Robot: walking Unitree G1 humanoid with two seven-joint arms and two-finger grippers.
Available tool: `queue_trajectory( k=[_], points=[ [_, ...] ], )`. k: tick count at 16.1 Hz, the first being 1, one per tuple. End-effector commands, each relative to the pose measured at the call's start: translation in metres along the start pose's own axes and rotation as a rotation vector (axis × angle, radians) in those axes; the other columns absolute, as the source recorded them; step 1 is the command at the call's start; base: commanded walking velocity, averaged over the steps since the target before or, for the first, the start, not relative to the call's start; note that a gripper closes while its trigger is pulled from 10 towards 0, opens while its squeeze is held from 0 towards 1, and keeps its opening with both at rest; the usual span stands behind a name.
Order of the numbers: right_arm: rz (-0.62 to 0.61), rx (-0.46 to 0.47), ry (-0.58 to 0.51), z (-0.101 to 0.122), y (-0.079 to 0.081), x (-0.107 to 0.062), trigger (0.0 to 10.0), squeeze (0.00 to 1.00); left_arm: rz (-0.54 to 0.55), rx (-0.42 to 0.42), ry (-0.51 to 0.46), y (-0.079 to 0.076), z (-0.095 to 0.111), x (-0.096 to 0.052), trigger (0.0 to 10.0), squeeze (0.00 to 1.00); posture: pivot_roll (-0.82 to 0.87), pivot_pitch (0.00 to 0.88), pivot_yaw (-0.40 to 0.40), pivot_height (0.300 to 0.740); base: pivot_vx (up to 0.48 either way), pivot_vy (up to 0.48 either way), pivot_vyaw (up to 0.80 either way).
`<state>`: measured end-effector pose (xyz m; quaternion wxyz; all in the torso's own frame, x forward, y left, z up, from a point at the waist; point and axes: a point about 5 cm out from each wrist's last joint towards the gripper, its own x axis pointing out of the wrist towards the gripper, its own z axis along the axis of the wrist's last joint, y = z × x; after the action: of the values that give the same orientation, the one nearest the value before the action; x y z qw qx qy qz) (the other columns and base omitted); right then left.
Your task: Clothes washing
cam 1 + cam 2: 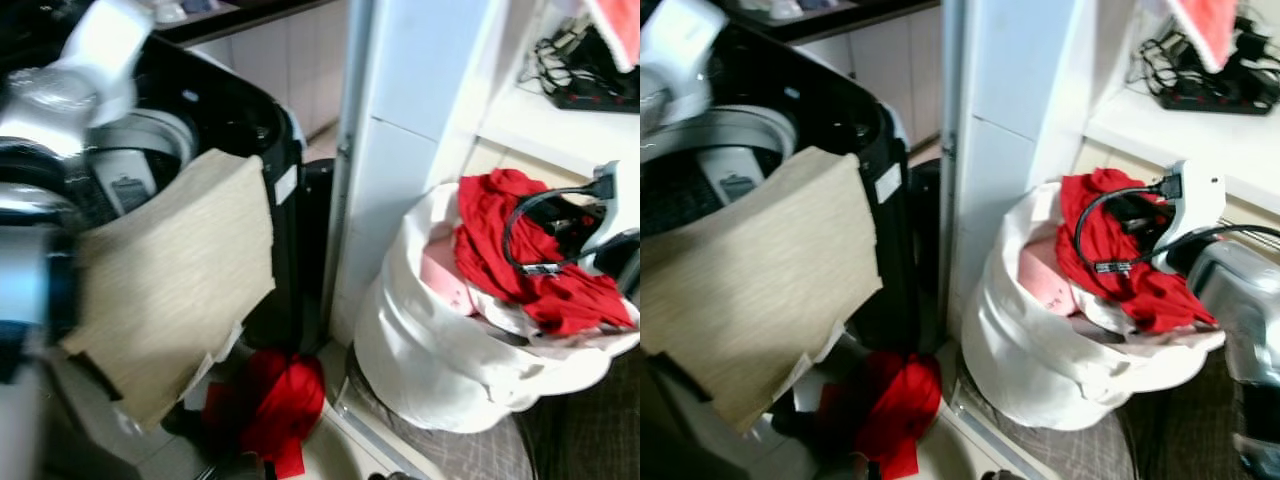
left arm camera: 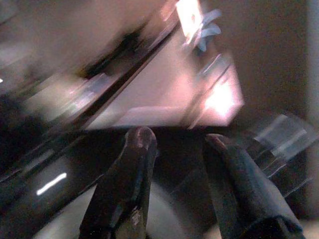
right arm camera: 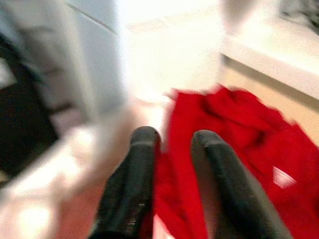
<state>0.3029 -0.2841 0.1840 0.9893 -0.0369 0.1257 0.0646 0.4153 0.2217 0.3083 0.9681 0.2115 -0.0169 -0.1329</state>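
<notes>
A black top-loading washing machine [image 1: 250, 120] stands at the left, and a beige cloth [image 1: 175, 275] hangs over its front rim. My left arm [image 1: 90, 60] reaches over the drum. In the blurred left wrist view, my left gripper [image 2: 174, 137] is open with nothing between its fingers, close above the machine's dark rim. A white laundry bag [image 1: 430, 350] at the right holds a red garment [image 1: 520, 250] and something pink [image 1: 445, 270]. My right gripper [image 3: 172, 134] is open just above the red garment [image 3: 239, 134]. Another red garment [image 1: 275, 400] lies on the floor.
A white door frame or panel [image 1: 400, 150] rises between the machine and the bag. At the upper right, a white shelf [image 1: 560, 120] carries black cables and a power strip. A cable loops from my right wrist [image 1: 1190, 205] over the bag. Cabinets stand behind the machine.
</notes>
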Motion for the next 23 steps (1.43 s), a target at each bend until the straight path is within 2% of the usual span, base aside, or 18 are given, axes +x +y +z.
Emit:
queue_trajectory(
  k=[1, 2, 3, 4, 5, 7, 9, 11, 13, 14, 15, 17, 19, 20, 21, 23],
  points=[
    [-0.082, -0.029, 0.018, -0.009, -0.007, 0.005, 10.0, 1.0, -0.086, -0.1, -0.11, -0.013, 0.005, 0.003, 10.0, 0.0, -0.11, 0.051, 0.013, 0.74, 0.0, 0.0, 0.0],
    [-0.129, -0.002, 0.008, -0.013, -0.01, 0.012, 10.0, 1.0, -0.173, -0.222, -0.164, -0.033, 0.002, 0.007, 10.0, 0.0, -0.1, 0.054, 0.014, 0.74, 0.0, 0.0, 0.0],
    [-0.185, 0.015, -0.001, -0.017, -0.016, 0.018, 10.0, 1.0, -0.244, -0.288, -0.191, -0.056, -0.006, 0.008, 10.0, 0.0, -0.1, 0.063, 0.016, 0.74, 0.0, 0.0, 0.0],
    [-0.198, 0.017, -0.002, -0.018, -0.018, 0.019, 10.0, 1.0, -0.263, -0.302, -0.197, -0.062, -0.009, 0.008, 10.0, 0.0, -0.1, 0.064, 0.017, 0.74, 0.0, 0.0, 0.0],
    [-0.251, 0.034, 0.002, -0.024, -0.025, 0.027, 10.0, 1.0, -0.329, -0.322, -0.205, -0.087, -0.021, 0.003, 10.0, 0.0, -0.1, 0.079, 0.023, 0.74, 0.0, 0.0, 0.0],
    [-0.325, 0.039, 0.024, -0.031, -0.033, 0.036, 10.0, 1.0, -0.461, -0.365, -0.282, -0.123, -0.022, -0.017, 10.0, 0.0, -0.08, 0.105, 0.025, 0.74, 0.0, 0.0, 0.0],
    [-0.354, 0.051, 0.062, -0.04, -0.038, 0.042, 10.0, 1.0, -0.661, -0.347, -0.334, -0.148, -0.013, -0.048, 10.0, 0.0, -0.06, 0.13, 0.027, 0.74, 0.0, 0.0, 0.0],
    [-0.346, 0.039, 0.085, -0.044, -0.037, 0.047, 10.0, 1.0, -0.735, -0.324, -0.368, -0.158, -0.004, -0.07, 10.0, 0.0, -0.03, 0.163, 0.029, 0.74, 0.0, 0.0, 0.0],
    [-0.341, 0.005, 0.117, -0.05, -0.034, 0.05, 10.0, 1.0, -0.738, -0.267, -0.383, -0.161, 0.002, -0.083, 10.0, 0.0, 0.0, 0.189, 0.03, 0.74, 0.0, 0.0, 0.0],
    [-0.343, 0.002, 0.121, -0.051, -0.034, 0.051, 10.0, 1.0, -0.751, -0.263, -0.384, -0.162, 0.004, -0.087, 10.0, 0.0, 0.01, 0.201, 0.033, 0.74, 0.0, 0.0, 0.0],
    [-0.36, 0.002, 0.141, -0.056, -0.036, 0.05, 10.0, 1.0, -0.782, -0.266, -0.386, -0.162, 0.009, -0.097, 10.0, 0.0, 0.04, 0.223, 0.04, 0.74, 0.0, 0.0, 0.0],
    [-0.383, 0.001, 0.198, -0.066, -0.038, 0.047, 10.0, 1.0, -0.871, -0.243, -0.342, -0.165, 0.013, -0.112, 10.0, 0.0, 0.06, 0.239, 0.055, 0.74, 0.0, 0.0, 0.0],
    [-0.329, 0.008, 0.277, -0.078, -0.031, 0.047, 10.0, 1.0, -0.968, -0.237, -0.308, -0.173, 0.012, -0.123, 10.0, 0.0, 0.07, 0.242, 0.061, 0.74, 0.0, 0.0, 0.0],
    [-0.318, 0.019, 0.301, -0.083, -0.029, 0.047, 10.0, 0.35, -0.999, -0.237, -0.296, -0.176, 0.011, -0.127, 10.0, 0.0, 0.07, 0.242, 0.061, 0.74, 0.0, 0.0, 0.0],
    [-0.302, -0.016, 0.352, -0.089, -0.028, 0.045, 10.0, 0.0, -0.997, -0.226, -0.277, -0.178, 0.009, -0.129, 10.0, 0.0, 0.07, 0.237, 0.06, 0.74, 0.0, 0.0, 0.0],
    [-0.288, -0.024, 0.382, -0.095, -0.026, 0.044, 10.0, 0.0, -0.98, -0.217, -0.267, -0.178, 0.008, -0.128, 10.0, 0.0, 0.07, 0.233, 0.058, 0.74, 0.0, 0.0, 0.0]
  ],
)
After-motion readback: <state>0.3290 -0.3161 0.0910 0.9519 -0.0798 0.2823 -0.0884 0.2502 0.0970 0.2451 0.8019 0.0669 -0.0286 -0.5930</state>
